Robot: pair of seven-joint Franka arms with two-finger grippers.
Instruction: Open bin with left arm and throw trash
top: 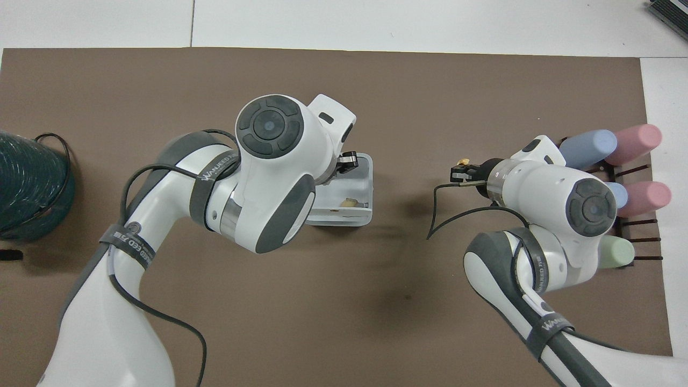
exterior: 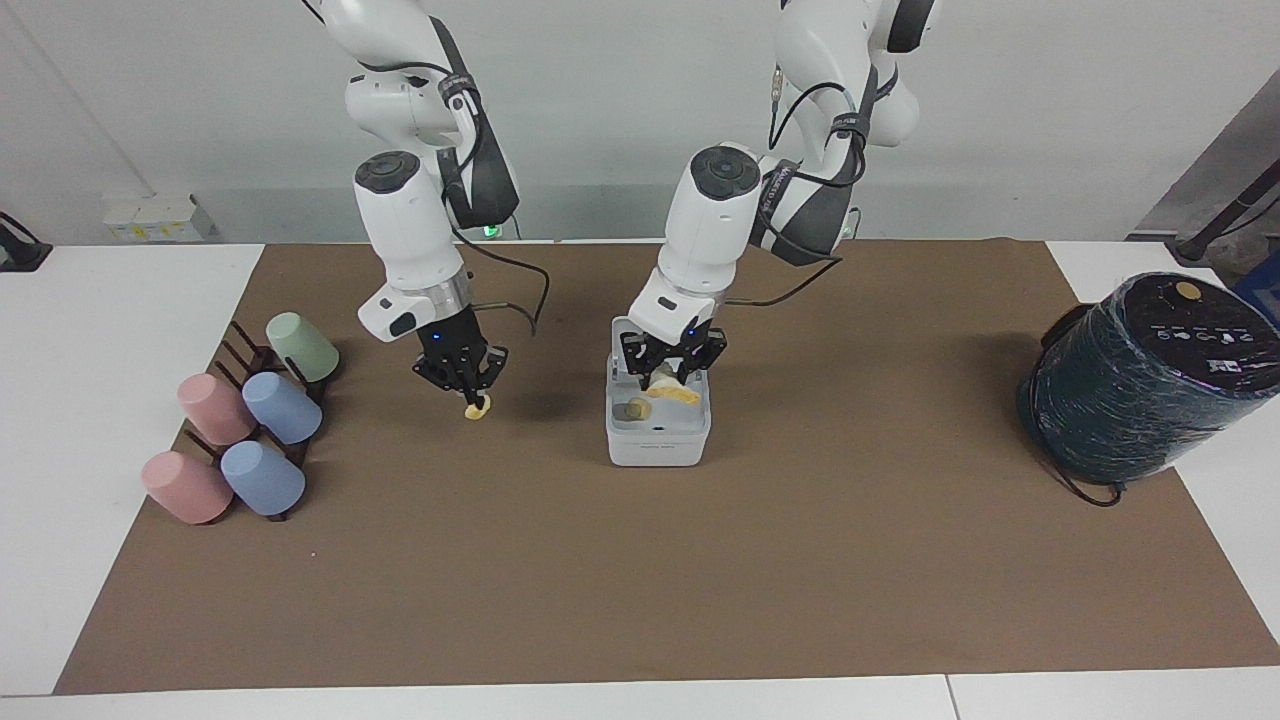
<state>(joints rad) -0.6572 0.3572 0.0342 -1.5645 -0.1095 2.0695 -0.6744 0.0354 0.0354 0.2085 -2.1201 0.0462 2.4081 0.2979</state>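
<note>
White table (exterior: pixel 120 400), brown mat (exterior: pixel 640 580), seemingly plain grey wall (exterior: pixel 1050 100).

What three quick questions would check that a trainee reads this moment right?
1. True or false: the bin is empty.
2. The left gripper is over: A the cup rack, B the bin, C the dark cylinder.
3. What does the right gripper hold?
Key: 1 false, a nugget lies in it. 2 B, with the wedge at its tip. 3 a pale-yellow scrap, up over the mat.
</note>
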